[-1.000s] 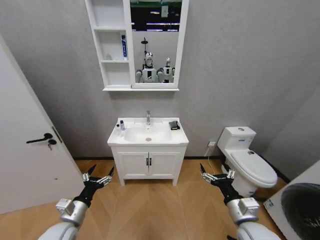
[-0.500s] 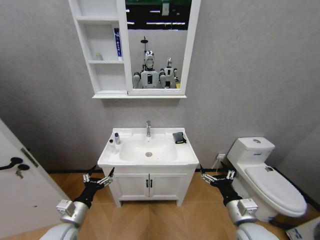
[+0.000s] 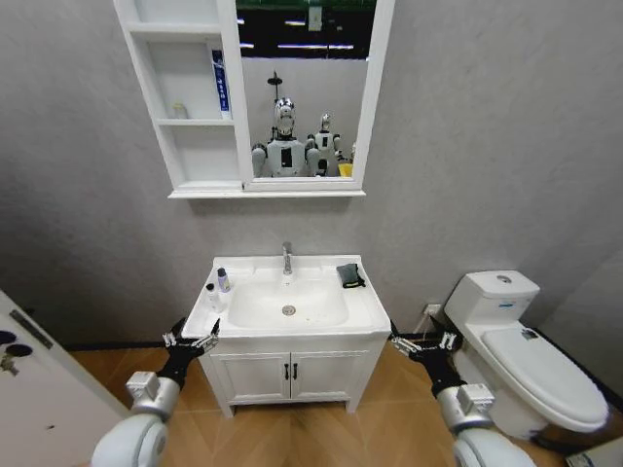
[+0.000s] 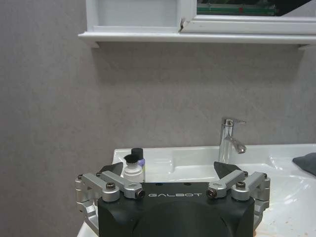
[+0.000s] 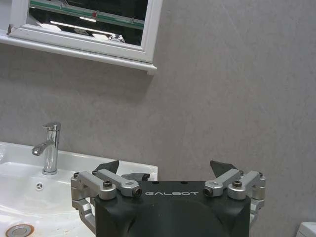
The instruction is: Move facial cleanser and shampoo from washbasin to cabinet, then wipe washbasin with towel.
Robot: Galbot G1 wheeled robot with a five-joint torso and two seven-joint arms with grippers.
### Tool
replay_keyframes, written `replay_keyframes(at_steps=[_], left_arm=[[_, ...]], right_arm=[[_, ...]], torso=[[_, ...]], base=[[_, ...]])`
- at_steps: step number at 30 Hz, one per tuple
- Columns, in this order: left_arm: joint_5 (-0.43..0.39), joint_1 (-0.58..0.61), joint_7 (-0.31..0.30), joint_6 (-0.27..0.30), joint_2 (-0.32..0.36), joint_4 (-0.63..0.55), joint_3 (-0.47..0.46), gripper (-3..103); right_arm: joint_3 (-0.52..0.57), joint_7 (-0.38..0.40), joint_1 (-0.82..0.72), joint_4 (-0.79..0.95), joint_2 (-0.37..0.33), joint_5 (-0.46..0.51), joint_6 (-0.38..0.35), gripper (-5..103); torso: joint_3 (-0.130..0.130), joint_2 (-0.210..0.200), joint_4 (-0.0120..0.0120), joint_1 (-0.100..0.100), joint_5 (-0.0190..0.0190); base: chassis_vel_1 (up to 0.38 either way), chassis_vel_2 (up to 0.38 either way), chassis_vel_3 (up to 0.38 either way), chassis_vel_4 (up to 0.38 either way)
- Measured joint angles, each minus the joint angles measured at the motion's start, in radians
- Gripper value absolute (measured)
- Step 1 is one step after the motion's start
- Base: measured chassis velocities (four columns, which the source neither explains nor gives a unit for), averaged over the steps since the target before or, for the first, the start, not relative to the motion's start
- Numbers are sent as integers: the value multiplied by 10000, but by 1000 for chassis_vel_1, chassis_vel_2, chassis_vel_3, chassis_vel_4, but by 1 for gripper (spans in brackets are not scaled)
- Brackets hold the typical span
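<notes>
Head view: left gripper (image 3: 191, 341) sits low at the basin's front-left corner, fingers spread, holding nothing. Right gripper (image 3: 422, 343) is at the front-right corner, also spread and empty. Two small bottles (image 3: 218, 284) stand upright on the left rim of the washbasin (image 3: 365, 313), ahead of and slightly inboard of the left gripper, so the left arm is clearly nearer; long axes vertical. In the left wrist view the bottles (image 4: 134, 165) show just beyond the left fingers, tap (image 4: 230, 139) farther over. Towel (image 3: 349, 275) lies on the back-right rim, ahead of the right gripper and nearer that arm. Cabinet (image 3: 187, 107) hangs high above the basin's left side, with a blue tube (image 3: 220, 83) already on its middle shelf; reaching it means a long lift up from the bottles.

Versus the earlier frames: the whole picture has shifted, basin larger and lower, door mostly out at the left, so the camera has come closer. Bottles and towel keep their places on the basin. Both grippers remain spread.
</notes>
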Motion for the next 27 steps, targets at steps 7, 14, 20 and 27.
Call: replay_keyframes(at_steps=[7,14,20,27], left_arm=[[99,-1145,-372,139,373,1163,1071,100],[278,-3088,-1182,109,206,2922,1844,100],[649,-3975,-2129,258,7,4040,1703,100],[613,-4299,-2193,380,-39,4683,1598,100]], right_arm=[[179,81,113,-117,-146,169,-2,100],[214,278,379,-326,-140,224,3,100],[225,330,362,-393,-149,222,3,100],[246,394,444,-534,-197,301,9,100]], torso=[[3,-5,0,12,0],[3,-5,-1,11,1],[4,-5,0,12,1],[3,-5,1,10,1]], base=[[0,0,0,0],[0,0,0,0],[0,0,0,0],[0,0,0,0]])
